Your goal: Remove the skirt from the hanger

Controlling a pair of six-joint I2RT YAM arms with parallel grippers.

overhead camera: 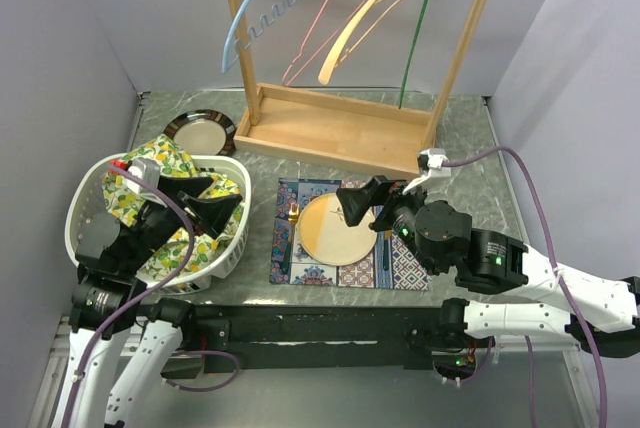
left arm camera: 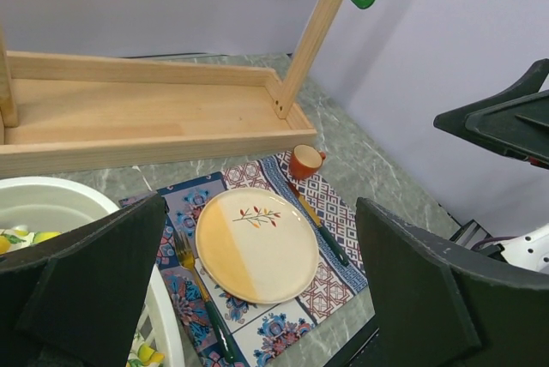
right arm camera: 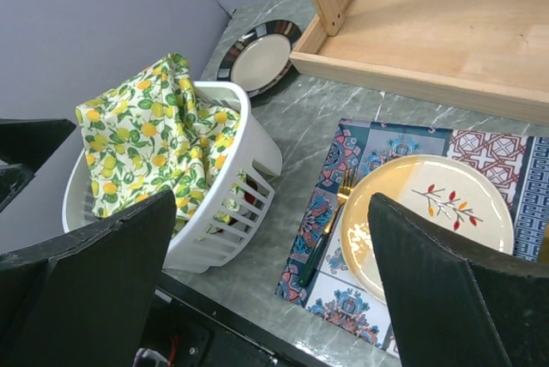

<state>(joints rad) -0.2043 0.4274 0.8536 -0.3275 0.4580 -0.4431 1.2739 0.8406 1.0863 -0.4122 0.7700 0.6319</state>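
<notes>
- The left jaws were wide open and held nothing. They hung right over the basket point(overhead camera: 236, 238).
- The right jaws were wide open too, with nothing in them. They hung over the right side of the round plate point(overhead camera: 330, 233).
- The skirt point(overhead camera: 162, 160), with yellow lemons and green leaves on it, lay bunched up in the white basket. One part flopped over the back rim.
- The basket stood on the left side of the gray tabletop point(overhead camera: 470, 153). A dark-rimmed plate point(overhead camera: 200, 133) sat just behind it.
- Next to the basket lay a patterned mat point(overhead camera: 300, 270) with the round plate on it. A fork point(overhead camera: 292, 230) lay beside the plate.
- A small orange cup point(left arm camera: 304, 161) stood at the mat's far corner.
- At the back stood a wooden rack point(overhead camera: 330, 133), well apart from the skirt. On it hung a blue hanger point(overhead camera: 255, 23), a pink hanger point(overhead camera: 318, 43), a yellow hanger point(overhead camera: 352, 36) and a green hanger point(overhead camera: 414, 43).
</notes>
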